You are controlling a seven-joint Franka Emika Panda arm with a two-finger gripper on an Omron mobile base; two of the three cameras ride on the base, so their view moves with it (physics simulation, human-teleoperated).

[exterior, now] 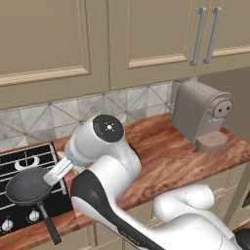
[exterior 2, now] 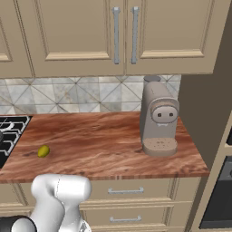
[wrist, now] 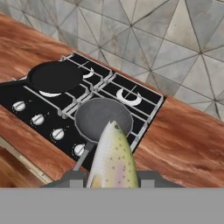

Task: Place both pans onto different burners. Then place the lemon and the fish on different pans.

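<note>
My gripper (wrist: 113,179) is shut on the fish (wrist: 113,159), a silvery speckled fish whose head points at the grey-inside pan (wrist: 103,117). That pan sits on the burner at the right end of the knob row. In the left base view the same pan (exterior: 27,186) shows with the fish (exterior: 57,172) just above its right rim. The all-black pan (wrist: 54,76) rests on the burner to the left of it, its handle running off the left edge. The lemon (exterior 2: 43,151) lies on the wooden counter (exterior 2: 99,140) right of the hob (exterior 2: 9,131).
Two back burners (wrist: 129,98) of the hob (wrist: 148,94) are bare under their grates. A grey coffee machine (exterior 2: 158,120) stands at the counter's right end. Wall cabinets hang overhead and the tiled wall (wrist: 144,39) is behind the hob.
</note>
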